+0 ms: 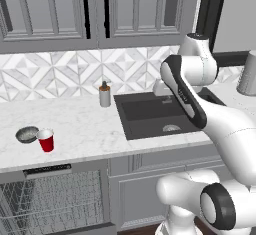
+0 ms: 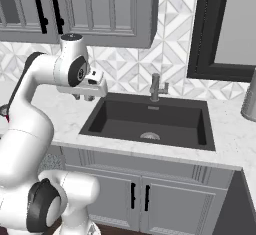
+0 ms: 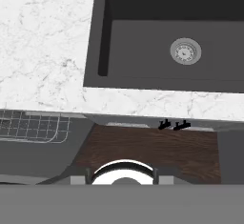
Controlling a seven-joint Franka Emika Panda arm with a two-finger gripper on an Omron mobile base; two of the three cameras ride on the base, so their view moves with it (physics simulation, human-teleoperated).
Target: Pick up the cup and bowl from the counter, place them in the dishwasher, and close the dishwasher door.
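Note:
The red cup stands upright on the white counter, near its front left. The grey bowl sits just left of the cup, touching or nearly touching it. Below them the dishwasher is open, its wire rack showing. In the hand view the rack lies at the lower left, with the lowered dishwasher door under it. My gripper hangs over the counter by the sink's left edge, well to the right of the cup and bowl. Its fingertips stand apart with nothing between them.
A dark sink with a faucet is set into the counter right of the gripper. A grey soap dispenser stands at the back by the sink. A grey canister stands at the far right. Wall cabinets hang overhead.

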